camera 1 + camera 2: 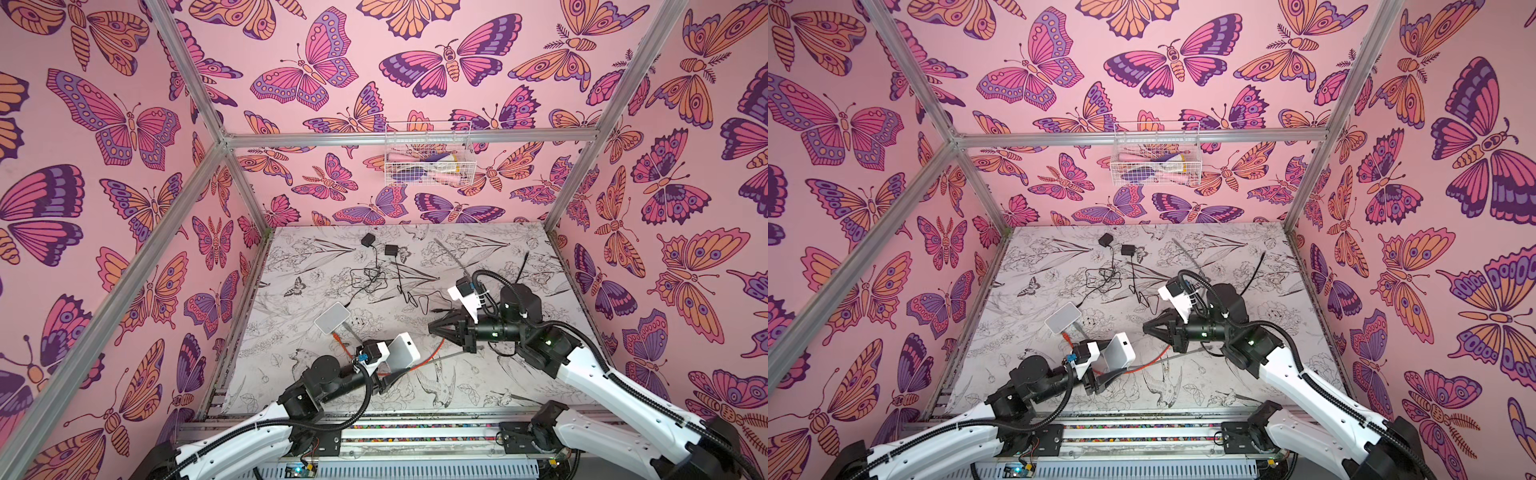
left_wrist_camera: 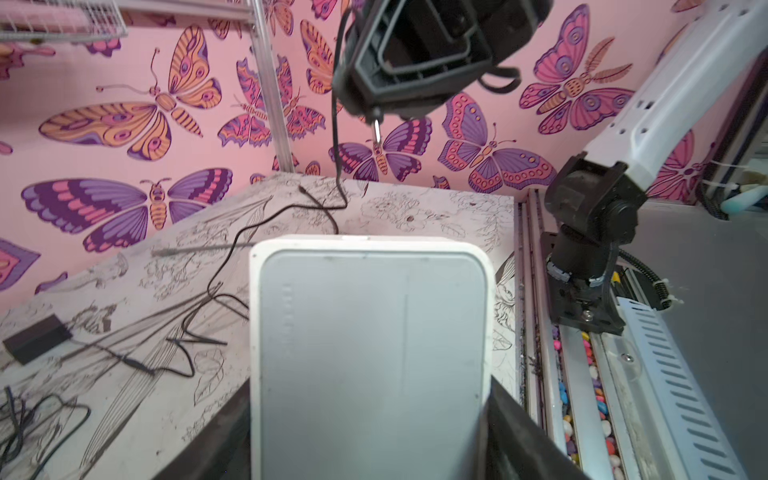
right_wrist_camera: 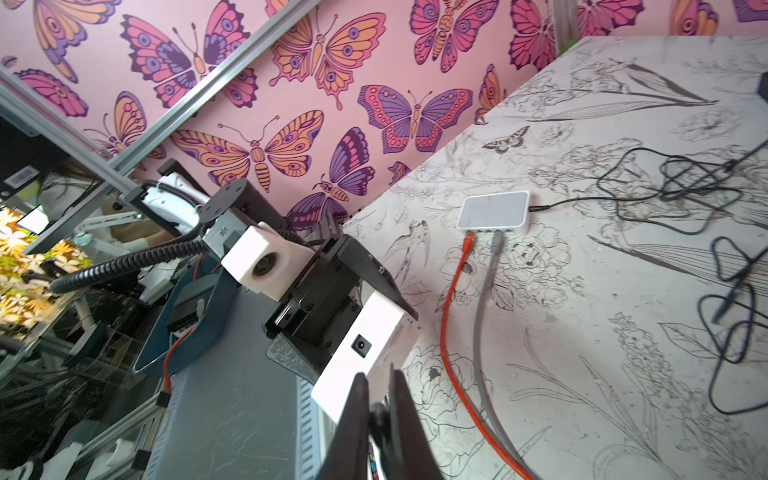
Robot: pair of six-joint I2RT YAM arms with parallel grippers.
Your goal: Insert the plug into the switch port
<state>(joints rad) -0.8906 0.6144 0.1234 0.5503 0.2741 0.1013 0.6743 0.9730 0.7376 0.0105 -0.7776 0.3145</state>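
My left gripper (image 2: 370, 419) is shut on a white switch (image 1: 402, 354) (image 1: 1118, 353) (image 2: 370, 332) and holds it tilted above the table. On the switch's narrow end face sits a small dark round port (image 3: 360, 345) that faces my right gripper (image 1: 432, 328) (image 1: 1147, 328) (image 3: 379, 384). The right gripper is shut on a black plug (image 3: 379, 419). In the left wrist view the plug's silver tip (image 2: 377, 129) sticks out beyond the fingers and its black cable (image 2: 334, 124) hangs down to the table. A short gap separates the plug and the port.
A second white switch (image 1: 332, 318) (image 3: 492, 210) lies on the table with an orange cable (image 3: 446, 316) and a grey cable (image 3: 482, 316) plugged in. Two black power adapters (image 1: 368, 240) (image 1: 391, 250) and tangled black cable (image 1: 370, 278) lie behind. A wire basket (image 1: 428, 158) hangs on the back wall.
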